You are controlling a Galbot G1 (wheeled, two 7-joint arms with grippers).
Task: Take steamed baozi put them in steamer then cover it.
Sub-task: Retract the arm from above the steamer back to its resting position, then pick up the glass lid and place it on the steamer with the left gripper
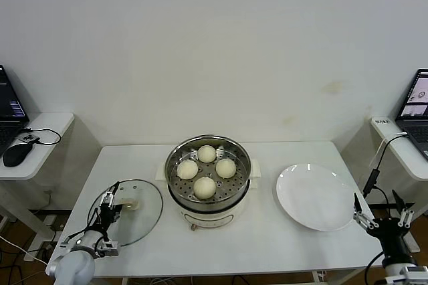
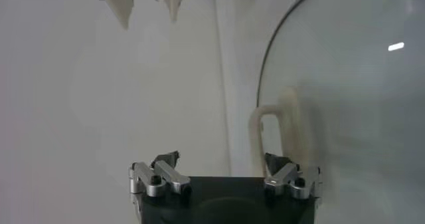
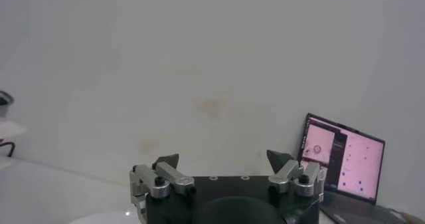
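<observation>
Lid (image 1: pixel 136 211) glass, rigid, probably slippery and breakable; grasp its bar handle (image 1: pixel 128 205), just ahead of spread, empty left gripper (image 1: pixel 108 206).

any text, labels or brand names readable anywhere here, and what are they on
No text can be read in any view.
Laptop screen by the wall: shows a pink window with small marks, too small and blurred to read.
Laptop on the side table at the robot's left: lines on its screen, too small to read.
Steamer, cover, plate: no label visible.
</observation>
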